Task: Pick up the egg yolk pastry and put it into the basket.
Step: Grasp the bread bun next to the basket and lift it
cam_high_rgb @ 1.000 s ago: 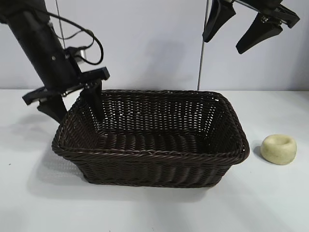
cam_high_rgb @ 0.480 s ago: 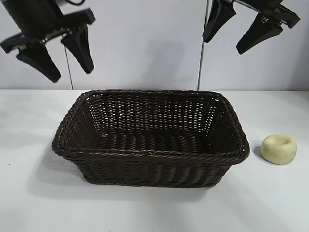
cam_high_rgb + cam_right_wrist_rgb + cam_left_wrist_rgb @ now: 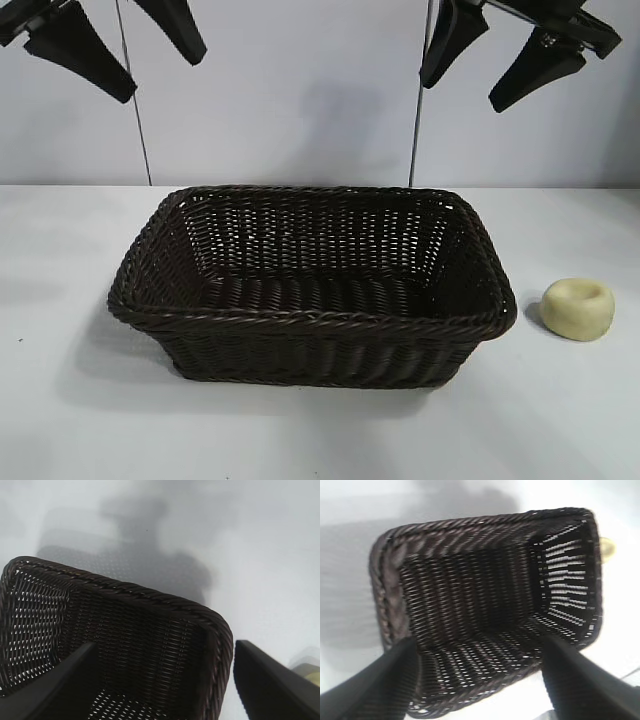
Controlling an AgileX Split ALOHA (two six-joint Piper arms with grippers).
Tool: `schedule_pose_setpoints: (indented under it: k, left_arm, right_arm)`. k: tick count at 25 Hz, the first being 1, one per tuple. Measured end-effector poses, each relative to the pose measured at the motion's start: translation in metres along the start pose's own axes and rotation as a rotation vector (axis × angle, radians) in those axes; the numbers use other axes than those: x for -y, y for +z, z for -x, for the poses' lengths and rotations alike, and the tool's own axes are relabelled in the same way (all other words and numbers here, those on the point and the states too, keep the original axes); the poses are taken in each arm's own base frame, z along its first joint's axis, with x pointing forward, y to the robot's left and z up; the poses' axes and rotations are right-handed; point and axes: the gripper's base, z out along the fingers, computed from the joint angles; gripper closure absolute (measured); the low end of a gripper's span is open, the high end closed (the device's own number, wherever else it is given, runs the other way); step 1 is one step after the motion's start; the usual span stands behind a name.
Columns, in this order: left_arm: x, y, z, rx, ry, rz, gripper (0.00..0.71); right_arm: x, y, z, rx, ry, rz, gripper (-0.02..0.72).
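Left gripper [image 3: 118,50] has risen since a second ago, from the basket [image 3: 310,322]'s near-left corner to high above it, jaws spread wide and holding nothing. Right gripper [image 3: 497,68] is hanging unmoved above the basket's other end, jaws also wide and empty. Nothing is lying inside the basket below both jaws. Egg yolk pastry [image 3: 577,308] is sitting on the table [image 3: 560,420] just beside the basket's right end, off to the right of the right jaws.

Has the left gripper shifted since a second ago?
Yes. The left gripper has risen from beside the basket rim's left end to high above it, open and empty.
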Motion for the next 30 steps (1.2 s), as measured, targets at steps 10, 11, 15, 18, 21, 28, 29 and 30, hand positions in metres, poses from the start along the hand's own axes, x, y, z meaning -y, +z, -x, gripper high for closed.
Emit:
schedule_pose_setpoints:
  k: [10, 11, 15, 18, 21, 28, 29, 30]
  left_arm:
    - [-0.005, 0.012, -0.005, 0.004, -0.052, -0.03, 0.203]
    - [-0.005, 0.012, -0.005, 0.006, -0.05, -0.03, 0.203]
    - [-0.005, 0.012, -0.004, 0.011, -0.05, -0.029, 0.203]
    - [-0.005, 0.012, -0.004, 0.012, -0.049, -0.029, 0.203]
    - [-0.005, 0.012, -0.004, 0.014, -0.049, -0.029, 0.203]
    - [-0.005, 0.012, -0.004, 0.014, -0.049, -0.029, 0.203]
    - [-0.005, 0.012, -0.004, 0.014, -0.049, -0.029, 0.203]
    - [-0.005, 0.012, -0.004, 0.014, -0.049, -0.029, 0.203]
  right_arm:
    - [0.0, 0.0, 0.0, -0.001, 0.0, 0.0, 0.164]
    - [0.0, 0.0, 0.0, -0.001, 0.0, 0.0, 0.164]
    - [0.0, 0.0, 0.0, -0.001, 0.0, 0.0, 0.164]
    - [0.0, 0.0, 0.0, -0.001, 0.0, 0.0, 0.164]
    - [0.0, 0.0, 0.0, -0.001, 0.0, 0.0, 0.164]
    - [0.0, 0.0, 0.0, -0.001, 0.0, 0.001, 0.164]
    - [0.0, 0.0, 0.0, -0.001, 0.0, 0.001, 0.164]
    - [0.0, 0.0, 0.0, -0.001, 0.0, 0.001, 0.164]
